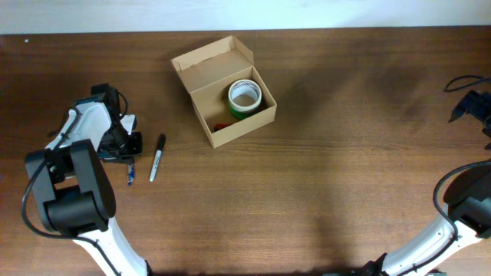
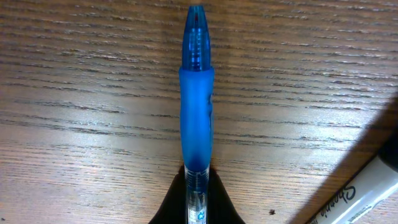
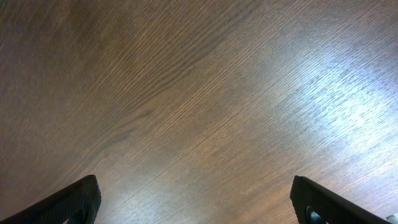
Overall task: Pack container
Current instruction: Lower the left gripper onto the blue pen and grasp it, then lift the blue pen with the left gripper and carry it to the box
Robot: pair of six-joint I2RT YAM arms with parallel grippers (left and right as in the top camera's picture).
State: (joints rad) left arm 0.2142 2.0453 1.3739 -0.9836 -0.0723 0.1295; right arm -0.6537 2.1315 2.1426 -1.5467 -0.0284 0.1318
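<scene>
Step in hand: pick-up of the next item to pack. Left end effector (image 2: 198, 210) is low at the table (image 1: 345, 169), jaws drawn together and clamped on the clear barrel of a blue pen (image 2: 196, 112). The pen appears to lie flat on the wood. A black marker (image 1: 157, 156) lies just beside it, apart from it and outside the grip. The container (image 1: 244, 127) sits open on the far side of the table, flap lid folded back, well apart from the left arm. Inside is a green tape roll (image 1: 245, 97) and something red (image 1: 221, 125) in the near corner, too small to name. Right end effector (image 3: 199, 211) hangs over bare wood at the far right, jaws wide apart, holding nothing. Judgement: grasp made, lift not yet begun. The next move calls for a straight lift clear of the marker, a carry across to the box, and a release over the free floor beside the roll. The grip sits near the pen's middle, but the pen may still droop or swivel. It is long and likely must go in angled.
</scene>
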